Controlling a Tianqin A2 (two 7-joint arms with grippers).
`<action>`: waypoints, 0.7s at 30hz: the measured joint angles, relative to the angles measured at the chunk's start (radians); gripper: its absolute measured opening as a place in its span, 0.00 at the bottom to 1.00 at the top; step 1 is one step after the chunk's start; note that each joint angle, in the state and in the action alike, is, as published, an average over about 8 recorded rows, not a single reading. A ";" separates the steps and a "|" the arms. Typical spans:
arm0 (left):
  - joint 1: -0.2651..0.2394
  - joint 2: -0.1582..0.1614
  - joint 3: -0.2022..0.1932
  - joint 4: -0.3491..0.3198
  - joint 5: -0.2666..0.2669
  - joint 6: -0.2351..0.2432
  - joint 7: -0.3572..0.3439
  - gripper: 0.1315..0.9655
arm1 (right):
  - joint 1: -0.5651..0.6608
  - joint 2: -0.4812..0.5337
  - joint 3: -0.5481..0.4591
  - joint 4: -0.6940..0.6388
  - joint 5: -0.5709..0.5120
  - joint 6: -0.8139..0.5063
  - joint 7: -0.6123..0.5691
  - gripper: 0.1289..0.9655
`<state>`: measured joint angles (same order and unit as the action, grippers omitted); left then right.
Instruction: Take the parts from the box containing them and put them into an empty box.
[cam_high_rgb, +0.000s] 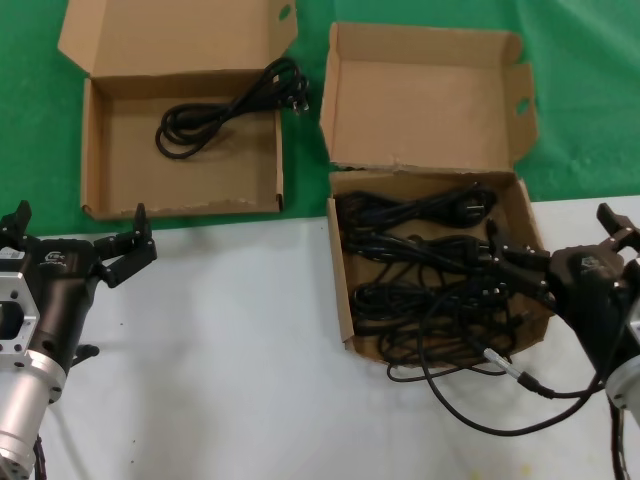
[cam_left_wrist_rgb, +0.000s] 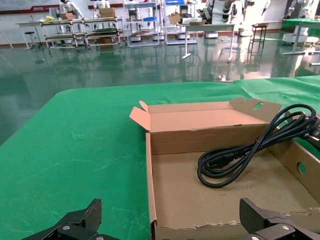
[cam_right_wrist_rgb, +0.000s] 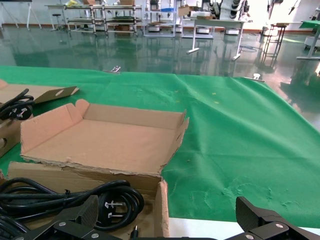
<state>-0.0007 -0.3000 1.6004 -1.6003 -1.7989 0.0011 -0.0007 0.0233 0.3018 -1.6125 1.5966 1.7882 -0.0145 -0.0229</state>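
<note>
Head view: power cords (cam_high_rgb: 430, 265) piled in squarish box (cam_high_rgb: 520, 225), one cord (cam_high_rgb: 225, 108) in shallow box (cam_high_rgb: 100, 150). L gripper (cam_high_rgb: 85, 245) spread wide, nothing held, at shallow box's near wall; R gripper (cam_high_rgb: 560, 250) over squarish box's right rim. R finger spread seen also in R wrist view (cam_right_wrist_rgb: 165, 220): wide, nothing held.

Both mailer boxes are plain brown cardboard: the squarish box (cam_high_rgb: 345, 270) holds a tangle of black power cords (cam_high_rgb: 420, 265), and the shallower box (cam_high_rgb: 100, 160) to its left holds one black cord (cam_high_rgb: 225, 110). Behind the boxes lies a green cloth (cam_high_rgb: 580, 100), and in front of them a white tabletop (cam_high_rgb: 220, 350). Beside the squarish box, a thinner black cable (cam_high_rgb: 470, 395) ends in a silver connector (cam_high_rgb: 505, 365).
</note>
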 joint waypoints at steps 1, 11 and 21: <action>0.000 0.000 0.000 0.000 0.000 0.000 0.000 1.00 | 0.000 0.000 0.000 0.000 0.000 0.000 0.000 1.00; 0.000 0.000 0.000 0.000 0.000 0.000 0.000 1.00 | 0.000 0.000 0.000 0.000 0.000 0.000 0.000 1.00; 0.000 0.000 0.000 0.000 0.000 0.000 0.000 1.00 | 0.000 0.000 0.000 0.000 0.000 0.000 0.000 1.00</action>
<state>-0.0007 -0.3000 1.6004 -1.6003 -1.7989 0.0011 -0.0007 0.0233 0.3018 -1.6125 1.5966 1.7882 -0.0145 -0.0229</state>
